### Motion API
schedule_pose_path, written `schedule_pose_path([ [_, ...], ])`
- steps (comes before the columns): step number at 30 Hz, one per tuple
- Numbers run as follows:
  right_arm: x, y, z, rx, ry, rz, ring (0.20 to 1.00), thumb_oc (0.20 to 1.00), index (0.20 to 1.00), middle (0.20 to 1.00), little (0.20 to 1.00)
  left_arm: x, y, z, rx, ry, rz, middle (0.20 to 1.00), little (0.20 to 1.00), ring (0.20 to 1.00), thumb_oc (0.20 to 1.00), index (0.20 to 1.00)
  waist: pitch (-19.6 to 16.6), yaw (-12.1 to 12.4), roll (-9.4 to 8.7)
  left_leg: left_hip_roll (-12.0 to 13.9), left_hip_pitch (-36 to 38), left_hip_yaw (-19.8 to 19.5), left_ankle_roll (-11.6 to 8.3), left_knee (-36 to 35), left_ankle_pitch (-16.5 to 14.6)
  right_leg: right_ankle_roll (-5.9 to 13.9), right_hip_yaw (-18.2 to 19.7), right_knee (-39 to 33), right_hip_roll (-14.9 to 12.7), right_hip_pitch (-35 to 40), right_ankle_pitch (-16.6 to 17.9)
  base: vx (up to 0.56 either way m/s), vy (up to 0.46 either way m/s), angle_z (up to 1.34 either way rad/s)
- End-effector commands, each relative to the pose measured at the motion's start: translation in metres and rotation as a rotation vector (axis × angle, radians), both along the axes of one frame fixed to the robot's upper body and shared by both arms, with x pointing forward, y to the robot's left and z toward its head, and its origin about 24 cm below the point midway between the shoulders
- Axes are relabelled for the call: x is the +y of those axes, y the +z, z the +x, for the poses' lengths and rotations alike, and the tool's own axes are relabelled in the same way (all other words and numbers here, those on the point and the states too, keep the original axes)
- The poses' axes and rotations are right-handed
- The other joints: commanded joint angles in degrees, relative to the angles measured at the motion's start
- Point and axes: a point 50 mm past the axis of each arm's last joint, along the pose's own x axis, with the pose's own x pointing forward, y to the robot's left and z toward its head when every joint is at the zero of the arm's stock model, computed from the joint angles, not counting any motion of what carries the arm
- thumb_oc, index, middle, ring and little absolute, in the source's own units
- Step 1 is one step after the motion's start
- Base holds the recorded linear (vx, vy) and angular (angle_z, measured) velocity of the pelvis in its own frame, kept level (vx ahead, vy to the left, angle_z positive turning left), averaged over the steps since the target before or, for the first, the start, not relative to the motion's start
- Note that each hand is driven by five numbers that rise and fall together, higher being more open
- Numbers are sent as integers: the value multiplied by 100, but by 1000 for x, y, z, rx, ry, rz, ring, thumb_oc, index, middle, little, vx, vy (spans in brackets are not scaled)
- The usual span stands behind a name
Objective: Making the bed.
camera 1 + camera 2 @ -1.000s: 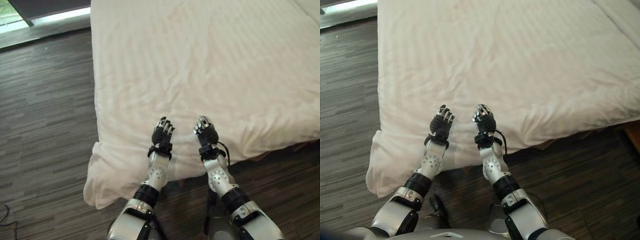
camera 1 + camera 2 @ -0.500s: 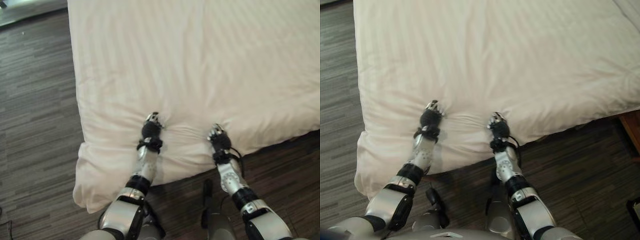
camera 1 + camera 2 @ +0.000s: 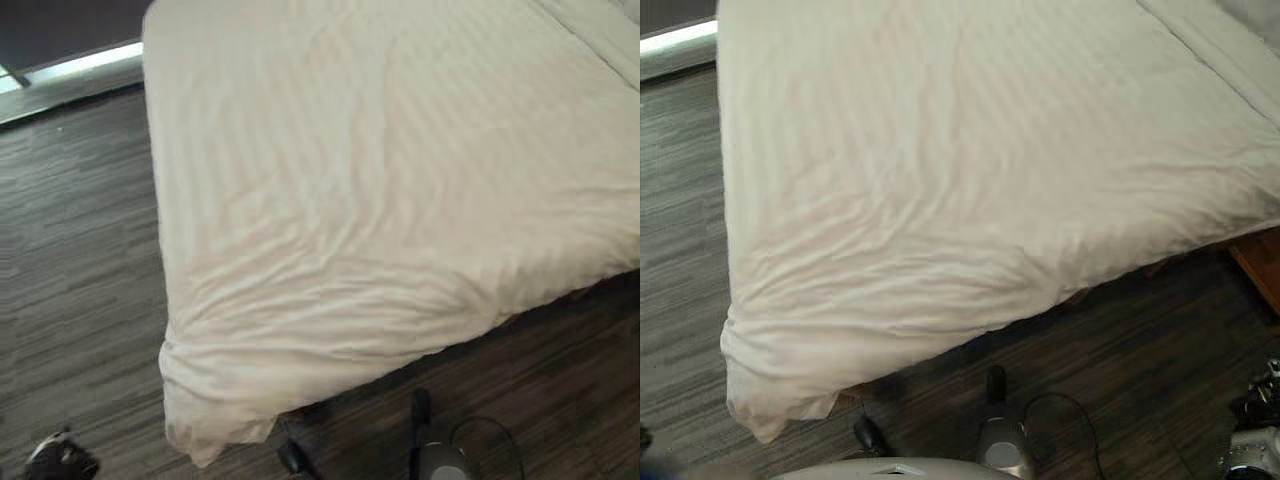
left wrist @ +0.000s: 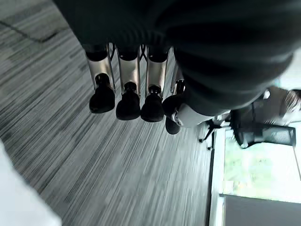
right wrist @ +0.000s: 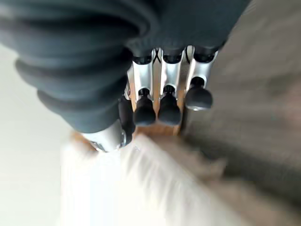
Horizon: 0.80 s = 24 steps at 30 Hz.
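The left robot hand (image 4: 136, 89) hangs over the floor (image 3: 70, 250) left of the bed, fingers curled nearly shut, holding nothing. The right robot hand (image 5: 164, 94) is likewise curled and empty, by the bed's right near side. One white duvet (image 3: 380, 180) covers the one bed, its near-left corner (image 3: 205, 420) drooping (some creases show near the edge). Judged: both hands moving fast; next, open the fingers and rest both hands flat on the near edge.

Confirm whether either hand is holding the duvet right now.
No: the left hand hangs over bare floor and the right hand holds nothing, both with curled fingers off the duvet.
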Motion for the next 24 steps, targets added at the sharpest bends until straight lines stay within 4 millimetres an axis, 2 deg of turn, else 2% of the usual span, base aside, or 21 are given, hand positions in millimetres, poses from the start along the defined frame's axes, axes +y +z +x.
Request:
schedule_pose_path([
  [1,31,47,50,-220,158,-184,200,200,200,200,200,17,54,45,-204,-25,236,200,200,200,200,200,223,28,-193,29,225,77,-3,141,295,492,-48,250,-452,354,-139,76,38,22],
  [2,46,53,57,-260,215,-206,200,200,200,200,200,15,62,54,-248,-36,271,200,200,200,200,200,191,37,-192,21,313,75,8,139,273,497,-54,263,-468,440,-166,37,23,21],
  [3,47,52,56,-256,213,-206,200,200,200,200,200,15,61,54,-245,-35,273,200,200,200,200,200,203,37,-200,19,341,73,8,139,269,499,-59,261,-470,472,-171,92,22,22],
  [4,72,56,66,-315,314,-206,200,200,200,200,200,6,71,76,-357,-77,307,200,200,200,200,200,147,48,-195,-13,455,63,33,137,234,496,-48,287,-463,574,-213,68,15,17],
  [5,84,56,69,-340,357,-200,200,200,200,200,200,-1,76,86,-428,-95,315,200,200,200,200,200,134,56,-200,-21,515,56,42,138,218,497,-61,294,-468,635,-231,95,18,15],
  [6,100,56,73,-373,410,-183,200,200,200,200,200,-17,75,103,-527,-141,294,200,200,200,200,200,108,63,-214,-39,570,29,60,136,201,489,-59,299,-472,698,-257,57,11,13],
  [8,133,59,80,-463,506,-132,200,200,200,200,200,-61,64,136,-699,-245,202,200,200,200,200,200,62,85,-224,-77,648,-8,98,136,170,478,-86,305,-490,792,-283,61,3,11],
  [10,165,53,91,-501,605,-47,200,200,200,200,200,-116,53,167,-844,-361,58,200,200,200,200,200,36,129,-231,-105,680,-51,130,134,161,462,-115,297,-507,860,-286,33,0,7],
  [12,195,51,100,-550,700,45,200,200,200,200,200,-162,47,186,-941,-444,-77,200,200,200,200,200,41,167,-230,-131,681,-93,148,126,160,449,-160,273,-511,870,-273,8,-1,2],
  [13,216,50,106,-567,774,99,200,200,200,200,200,-187,42,196,-971,-497,-162,200,200,200,200,200,37,198,-239,-134,664,-100,152,121,169,443,-194,258,-517,869,-257,2,-12,-4],
  [16,264,56,120,-599,945,162,200,200,200,200,200,-247,43,219,-1027,-657,-330,200,200,200,200,200,121,280,-252,-134,517,-147,151,118,237,430,-250,211,-516,797,-202,-51,-23,-4],
  [17,275,60,124,-609,988,166,200,200,200,200,200,-259,46,224,-1050,-693,-363,200,200,200,200,200,165,303,-257,-128,454,-167,148,120,263,425,-258,204,-513,761,-187,-71,-21,9],
  [18,275,60,124,-610,989,166,200,200,200,200,200,-259,47,224,-1051,-693,-363,200,200,200,200,200,165,300,-254,-126,446,-170,148,121,265,424,-260,205,-513,755,-186,-161,-23,13],
  [19,302,67,131,-623,1078,180,200,200,200,200,200,-289,56,233,-1111,-758,-450,200,200,200,200,200,330,372,-272,-101,271,-213,133,121,330,412,-272,194,-511,624,-156,-184,-30,15],
  [20,311,68,133,-622,1106,193,200,200,200,200,200,-301,62,237,-1140,-779,-483,200,200,200,200,200,413,398,-279,-83,180,-241,122,124,364,406,-291,197,-507,553,-146,-184,-30,8],
  [21,311,68,133,-623,1106,193,200,200,200,200,200,-301,62,237,-1141,-780,-483,200,200,200,200,200,413,395,-277,-81,171,-245,122,125,367,405,-295,197,-505,547,-145,-166,-41,10],
  [22,329,71,136,-637,1149,232,200,200,200,200,200,-320,71,242,-1176,-820,-538,200,200,200,200,200,590,459,-290,-61,22,-315,112,126,407,395,-293,203,-497,439,-125,-145,-40,15],
  [24,342,71,138,-639,1166,277,200,200,200,200,200,-332,79,247,-1204,-843,-566,200,200,200,200,200,779,521,-299,-22,-103,-369,98,135,450,382,-305,230,-499,343,-110,-146,-43,18],
])
